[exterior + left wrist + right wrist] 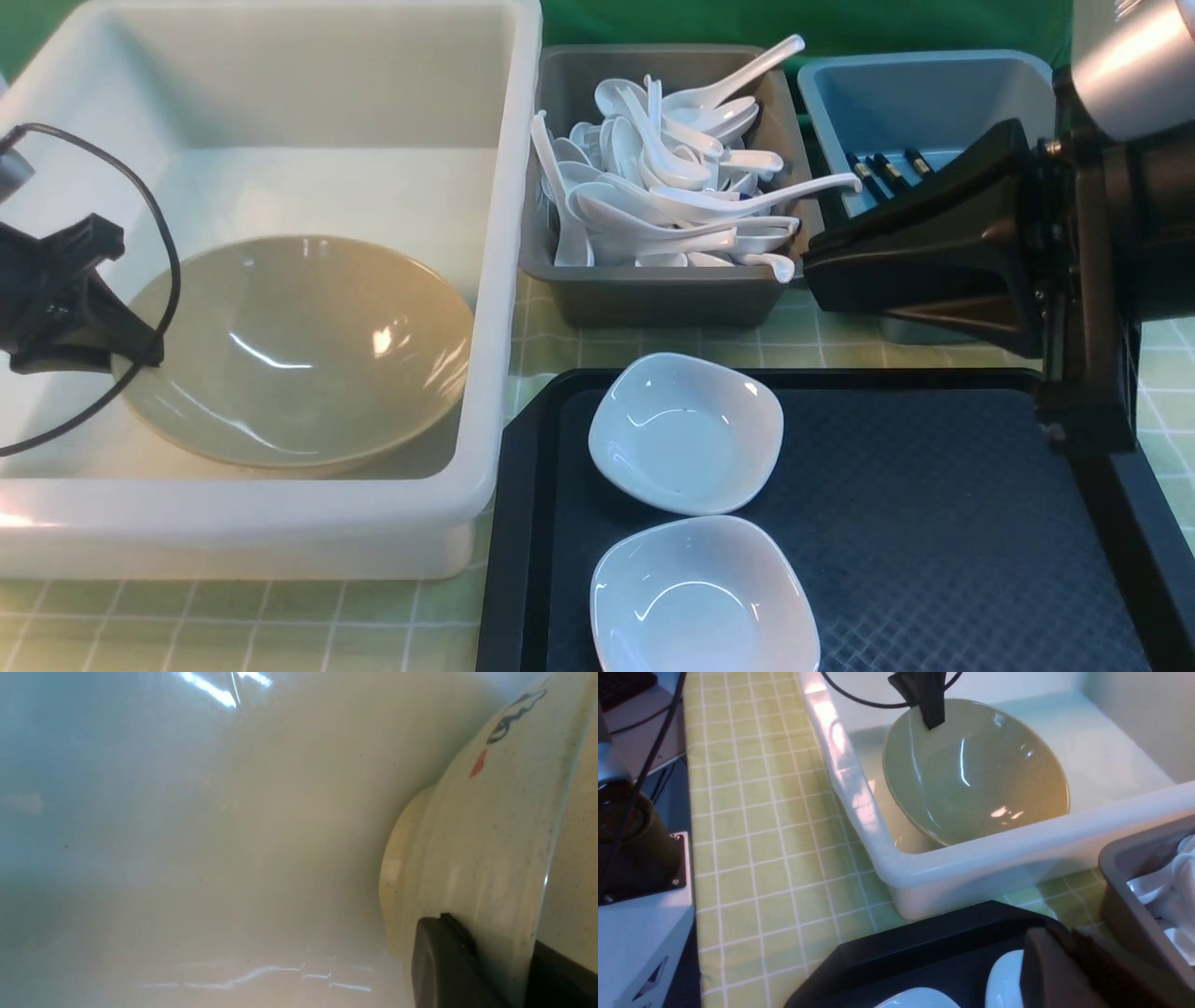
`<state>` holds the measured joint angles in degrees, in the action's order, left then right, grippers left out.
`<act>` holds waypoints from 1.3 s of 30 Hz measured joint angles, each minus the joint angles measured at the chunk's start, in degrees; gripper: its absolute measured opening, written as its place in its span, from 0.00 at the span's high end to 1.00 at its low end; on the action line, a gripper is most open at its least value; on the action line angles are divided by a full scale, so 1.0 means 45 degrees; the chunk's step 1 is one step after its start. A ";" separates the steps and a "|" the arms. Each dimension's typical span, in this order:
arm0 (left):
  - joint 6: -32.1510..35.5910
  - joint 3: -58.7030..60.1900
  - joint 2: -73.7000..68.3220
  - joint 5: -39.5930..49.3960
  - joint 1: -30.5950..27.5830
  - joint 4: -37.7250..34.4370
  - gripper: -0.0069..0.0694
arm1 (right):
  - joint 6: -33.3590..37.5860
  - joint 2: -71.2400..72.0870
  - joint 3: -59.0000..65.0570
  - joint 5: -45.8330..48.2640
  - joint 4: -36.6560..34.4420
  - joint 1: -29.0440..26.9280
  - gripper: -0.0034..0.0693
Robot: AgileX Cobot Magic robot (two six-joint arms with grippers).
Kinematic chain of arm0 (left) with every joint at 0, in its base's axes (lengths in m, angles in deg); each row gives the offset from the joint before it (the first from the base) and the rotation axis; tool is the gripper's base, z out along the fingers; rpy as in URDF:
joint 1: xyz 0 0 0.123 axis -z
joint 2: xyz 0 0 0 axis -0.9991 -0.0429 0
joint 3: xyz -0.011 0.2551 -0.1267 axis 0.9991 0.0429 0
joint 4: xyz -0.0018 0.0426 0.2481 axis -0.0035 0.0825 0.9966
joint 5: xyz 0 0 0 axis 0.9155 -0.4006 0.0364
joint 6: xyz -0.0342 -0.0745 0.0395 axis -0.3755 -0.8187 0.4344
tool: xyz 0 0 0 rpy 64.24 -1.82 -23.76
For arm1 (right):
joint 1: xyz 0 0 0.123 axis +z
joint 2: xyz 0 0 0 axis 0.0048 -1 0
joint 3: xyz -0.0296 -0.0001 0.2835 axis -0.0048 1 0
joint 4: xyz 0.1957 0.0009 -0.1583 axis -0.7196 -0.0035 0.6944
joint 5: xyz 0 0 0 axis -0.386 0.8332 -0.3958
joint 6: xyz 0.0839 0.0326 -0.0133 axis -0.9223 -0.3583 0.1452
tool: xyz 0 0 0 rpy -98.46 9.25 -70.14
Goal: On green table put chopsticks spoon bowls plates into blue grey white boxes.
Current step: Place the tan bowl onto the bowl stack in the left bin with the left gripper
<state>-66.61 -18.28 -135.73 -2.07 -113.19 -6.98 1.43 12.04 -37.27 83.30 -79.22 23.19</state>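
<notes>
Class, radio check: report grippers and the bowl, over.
Left gripper shut on bowl rim, in white tub. Right gripper shut, empty. Two dishes on tray.

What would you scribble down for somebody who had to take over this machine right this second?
Left claw: shut on the rim of the khaki bowl, which is tilted inside the white tub.
Right claw: shut, nothing in it that I can see, by the grey box.
Done: spoons heaped in the grey box, chopsticks in the blue box, bowl in the tub.
Left: let go of the bowl; far white dish and near white dish wait on the black tray.
</notes>
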 joint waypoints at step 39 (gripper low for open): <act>-0.2812 -0.0058 0.0338 -0.0363 0.0999 0.2552 0.61 | 0.0508 0.0013 0.0000 -0.0931 0.0209 0.0000 0.81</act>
<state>-79.26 -18.54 -134.21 -3.70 -108.70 4.51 3.72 12.10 -37.27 79.11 -78.28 23.19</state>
